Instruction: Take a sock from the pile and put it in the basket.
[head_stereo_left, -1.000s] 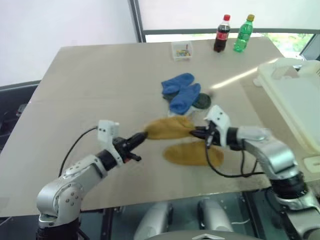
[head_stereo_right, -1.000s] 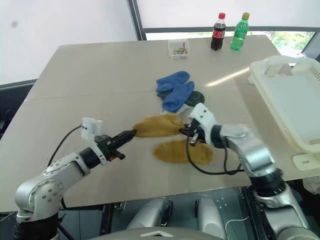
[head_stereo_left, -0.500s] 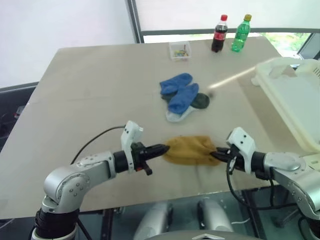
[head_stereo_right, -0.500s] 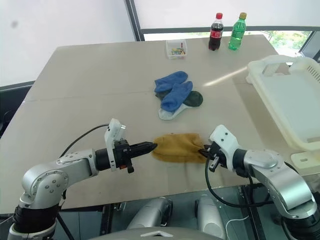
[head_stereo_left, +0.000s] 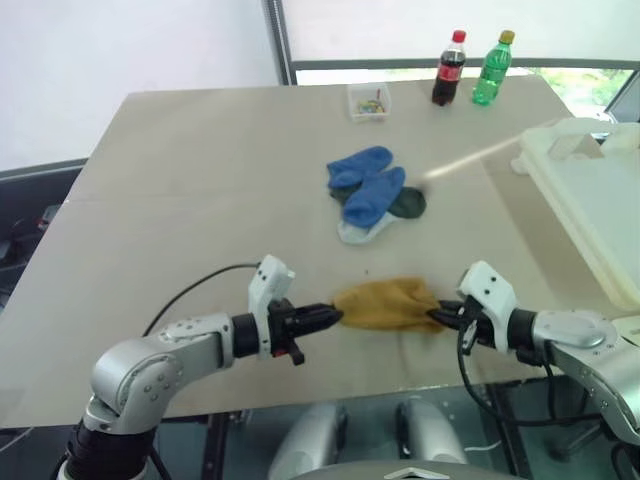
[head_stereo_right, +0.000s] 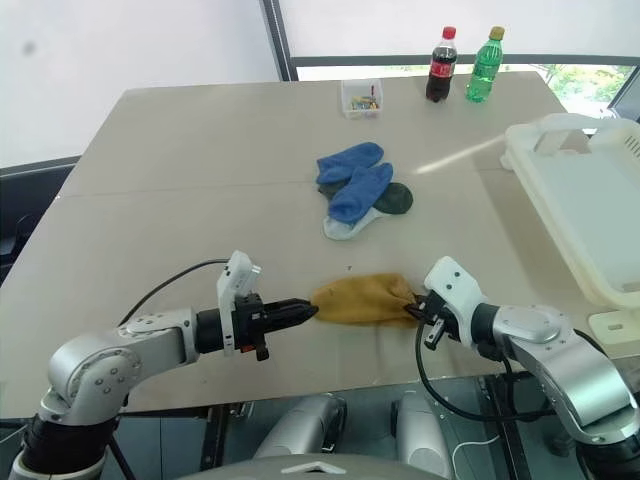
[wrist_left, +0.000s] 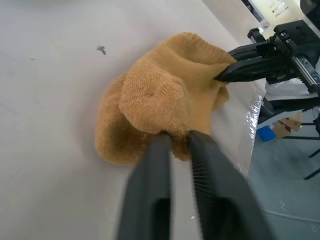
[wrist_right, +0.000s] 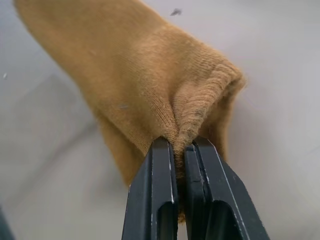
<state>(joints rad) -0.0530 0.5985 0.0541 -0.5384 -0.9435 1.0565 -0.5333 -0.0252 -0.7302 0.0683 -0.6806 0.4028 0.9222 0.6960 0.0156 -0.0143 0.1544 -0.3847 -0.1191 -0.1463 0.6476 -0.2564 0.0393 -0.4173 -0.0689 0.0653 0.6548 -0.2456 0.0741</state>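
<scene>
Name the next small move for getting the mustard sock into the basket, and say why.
Probably lay the sock down and open both grippers where they are: the right one is shut on one end of the mustard sock, while the left gripper looks parted at the other end.

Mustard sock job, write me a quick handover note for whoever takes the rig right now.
Right claw: shut on one end of the mustard sock.
Left claw: at the sock's other end, fingers slightly parted with fabric between them; firm grip uncertain.
Sock lies near the table's front edge, between both claws.
Pile (blue, white, dark green socks) sits mid-table.
Basket stands at the robot's right.
Done: sock taken from pile. Left: carry it into the basket and release.
</scene>
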